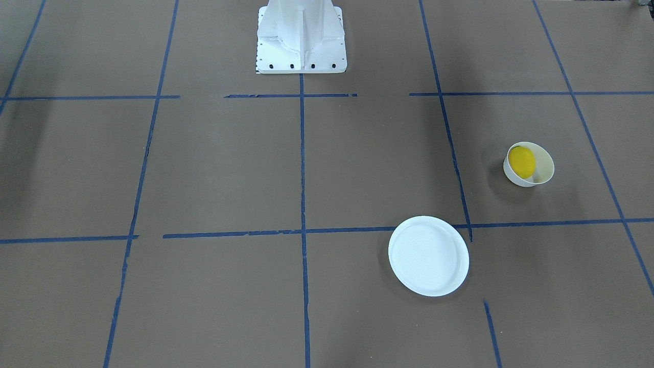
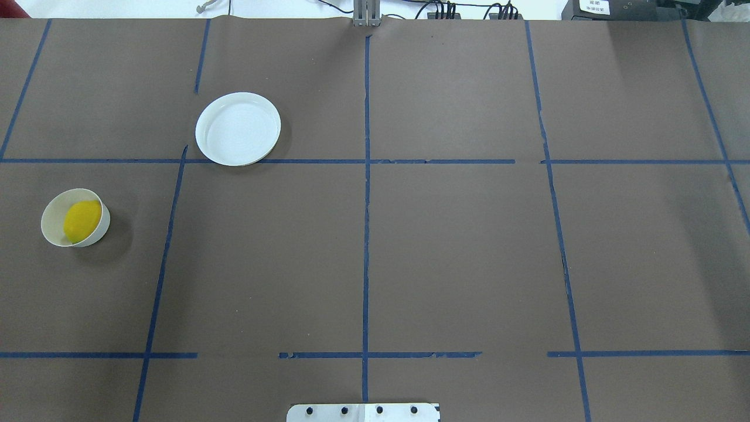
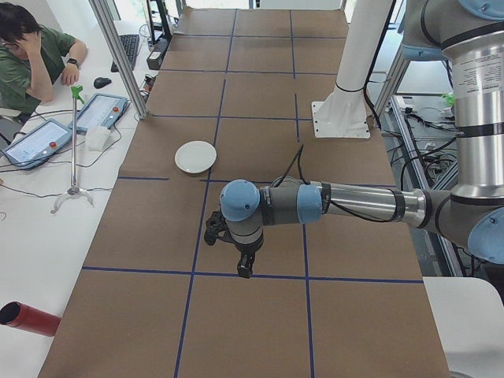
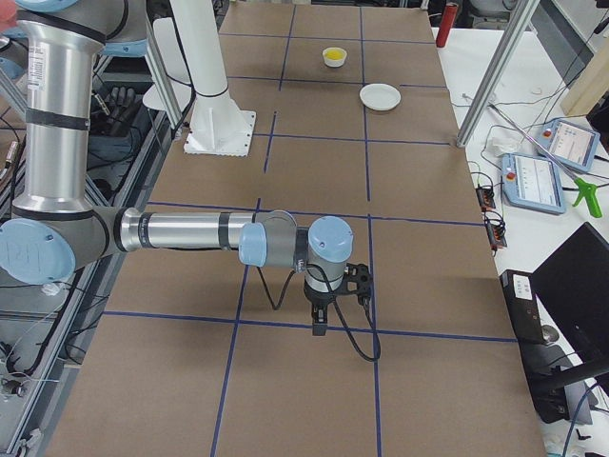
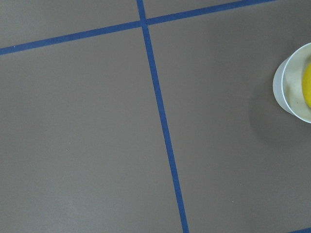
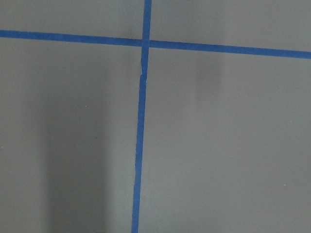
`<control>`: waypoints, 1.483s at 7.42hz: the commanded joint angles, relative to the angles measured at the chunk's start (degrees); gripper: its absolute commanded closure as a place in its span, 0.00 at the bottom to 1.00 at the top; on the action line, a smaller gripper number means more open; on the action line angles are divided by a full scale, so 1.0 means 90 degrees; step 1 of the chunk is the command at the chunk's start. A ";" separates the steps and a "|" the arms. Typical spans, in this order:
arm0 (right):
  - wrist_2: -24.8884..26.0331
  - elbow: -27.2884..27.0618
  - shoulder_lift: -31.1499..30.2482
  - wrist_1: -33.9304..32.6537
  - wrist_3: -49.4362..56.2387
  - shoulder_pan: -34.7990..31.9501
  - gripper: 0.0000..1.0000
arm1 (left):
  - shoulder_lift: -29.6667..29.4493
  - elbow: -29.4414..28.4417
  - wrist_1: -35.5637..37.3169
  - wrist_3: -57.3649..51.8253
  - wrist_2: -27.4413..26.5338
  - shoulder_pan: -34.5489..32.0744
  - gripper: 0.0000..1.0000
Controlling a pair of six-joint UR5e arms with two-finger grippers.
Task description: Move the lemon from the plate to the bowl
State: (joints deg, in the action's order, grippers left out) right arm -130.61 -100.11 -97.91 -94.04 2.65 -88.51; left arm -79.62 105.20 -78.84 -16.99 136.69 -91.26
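The yellow lemon (image 2: 81,220) lies inside the small deep white bowl (image 2: 53,231) on the robot's left side of the table. It also shows in the front view (image 1: 521,162), inside the bowl (image 1: 544,168). The flat white plate (image 2: 237,129) is empty, apart from the bowl and farther from the robot. The left wrist view catches the bowl (image 5: 290,82) at its right edge. My left gripper (image 3: 246,266) and my right gripper (image 4: 319,322) hang high over the table and show only in the side views. I cannot tell whether they are open or shut.
Brown table paper with blue tape grid lines (image 2: 366,234). The robot's white base (image 1: 301,38) stands at the table's middle edge. An operator (image 3: 31,55) sits at a side desk with tablets. A red cylinder (image 3: 27,318) lies off the table's near end.
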 commanded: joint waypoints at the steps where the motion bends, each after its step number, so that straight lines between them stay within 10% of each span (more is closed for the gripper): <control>1: 0.0000 0.0000 0.0000 0.0000 -0.0002 0.0000 0.00 | 0.0018 0.0068 0.0000 0.0023 -0.0002 -0.0006 0.00; 11: 0.0000 0.0000 0.0000 0.0000 -0.0002 0.0000 0.00 | -0.0079 0.0089 0.0000 0.0072 -0.0002 -0.0065 0.00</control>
State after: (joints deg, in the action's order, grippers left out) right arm -130.61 -100.11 -97.91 -94.04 2.64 -88.51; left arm -80.17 106.00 -78.84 -16.35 136.67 -91.84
